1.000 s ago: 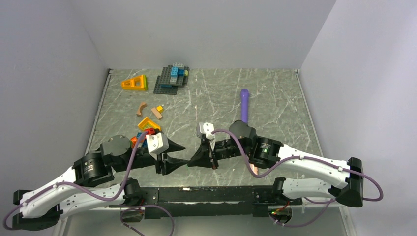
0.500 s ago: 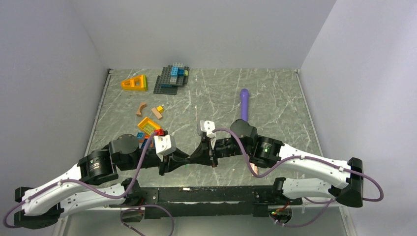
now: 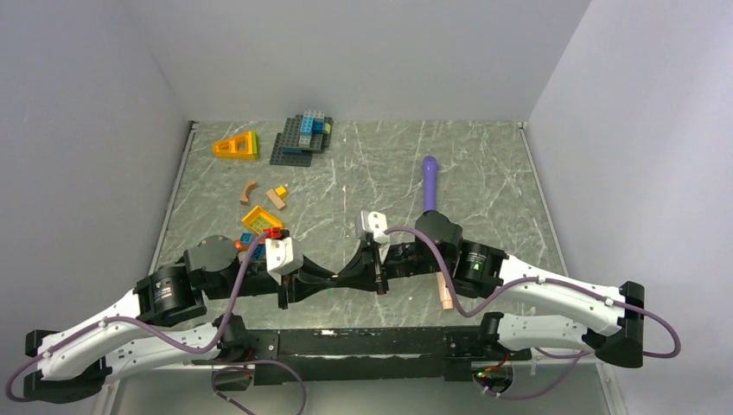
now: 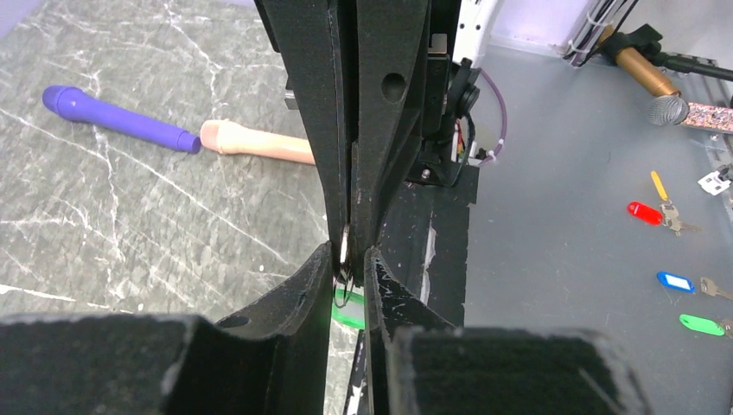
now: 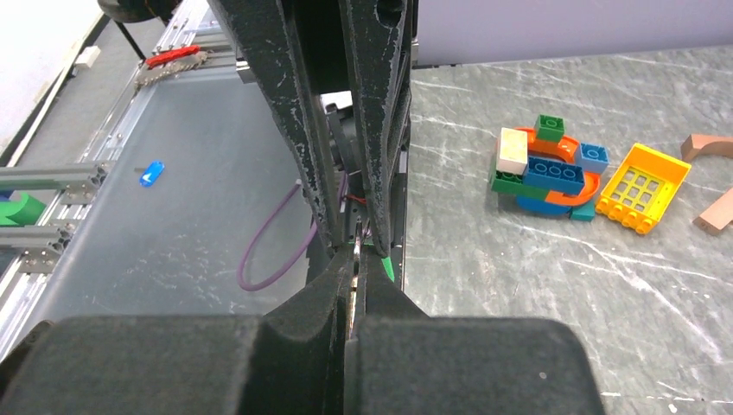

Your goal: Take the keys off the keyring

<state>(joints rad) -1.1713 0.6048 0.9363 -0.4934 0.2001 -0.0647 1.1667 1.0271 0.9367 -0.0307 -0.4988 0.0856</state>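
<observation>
Fingers [image 4: 294,290] on keyring [image 4: 344,261] with tiny green-headed key [image 4: 348,311]

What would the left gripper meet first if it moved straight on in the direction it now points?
The right gripper, most likely: its fingers face the left gripper tip to tip, with the keyring between them. Almost no gap shows; depth is unclear.

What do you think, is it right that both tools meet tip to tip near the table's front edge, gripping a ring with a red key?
Not quite: the left wrist view shows the key is green, not red. The left tool and right tool do meet tip to tip near the table's front edge, gripping the ring.
</observation>
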